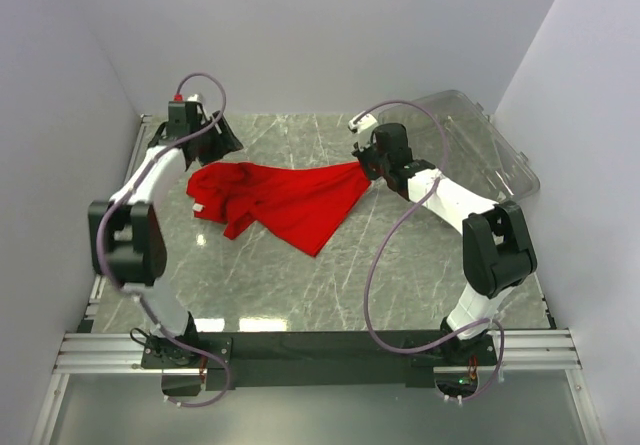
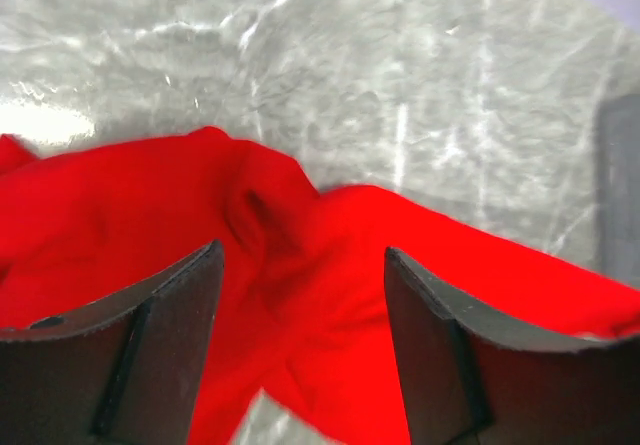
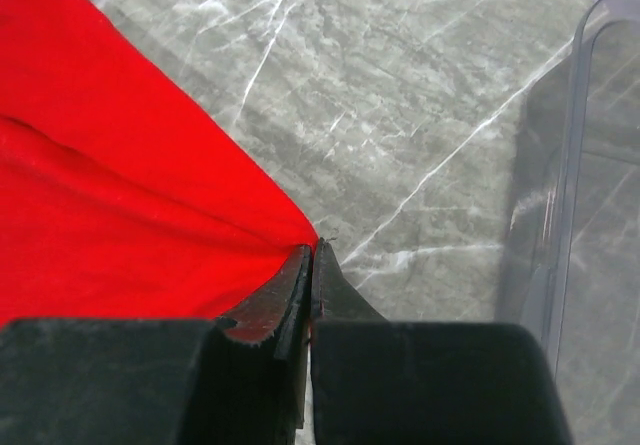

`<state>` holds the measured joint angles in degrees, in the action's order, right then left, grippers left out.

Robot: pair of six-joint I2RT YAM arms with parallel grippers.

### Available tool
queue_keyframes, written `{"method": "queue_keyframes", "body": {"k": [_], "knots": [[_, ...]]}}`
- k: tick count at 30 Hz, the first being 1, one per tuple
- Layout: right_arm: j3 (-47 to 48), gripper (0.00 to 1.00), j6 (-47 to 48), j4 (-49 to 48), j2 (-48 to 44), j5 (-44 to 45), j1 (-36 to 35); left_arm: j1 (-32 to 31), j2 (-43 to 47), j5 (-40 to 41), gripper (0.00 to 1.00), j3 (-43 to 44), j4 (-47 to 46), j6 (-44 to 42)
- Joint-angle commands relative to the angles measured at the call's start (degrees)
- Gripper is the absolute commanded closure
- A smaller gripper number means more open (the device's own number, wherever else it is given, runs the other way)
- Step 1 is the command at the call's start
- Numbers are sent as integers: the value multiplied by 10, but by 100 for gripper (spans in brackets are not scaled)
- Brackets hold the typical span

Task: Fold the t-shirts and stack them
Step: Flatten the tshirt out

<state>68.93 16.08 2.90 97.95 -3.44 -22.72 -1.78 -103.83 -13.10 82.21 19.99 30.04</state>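
Toward the far middle of the table (image 1: 330, 285) | red t-shirt (image 1: 285, 200) lies crumpled, drawn out left to right | my right gripper (image 3: 312, 257) pinches its right corner (jaws closed on cloth), near the clear bin (image 1: 495, 150) | my left gripper (image 2: 300, 275) spread wide over its left end

The grey, white-veined marble-patterned table (image 1: 300, 285) carries a crumpled red t-shirt (image 1: 280, 200) lying across its middle, reaching toward the left, and a clear plastic bin (image 1: 480, 140) at its far right corner.
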Motion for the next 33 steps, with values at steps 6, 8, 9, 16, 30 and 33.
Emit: {"method": "queue_keyframes", "body": {"k": [6,8,9,16,30,33], "knots": [[44,100,-7,-7,13,-8,4,-81,206,55,30,-192,94,10],[50,100,-4,-5,17,-14,5,-110,221,91,30,-203,115,20],[52,100,-4,-5,21,-15,4,-118,223,109,30,-208,128,35],[67,100,-6,-3,37,-20,6,-147,178,259,31,-210,191,98],[65,100,-11,-8,37,-25,8,-180,70,345,56,-170,215,84],[63,100,-12,-7,34,-28,10,-181,75,366,84,-158,225,76]]}}
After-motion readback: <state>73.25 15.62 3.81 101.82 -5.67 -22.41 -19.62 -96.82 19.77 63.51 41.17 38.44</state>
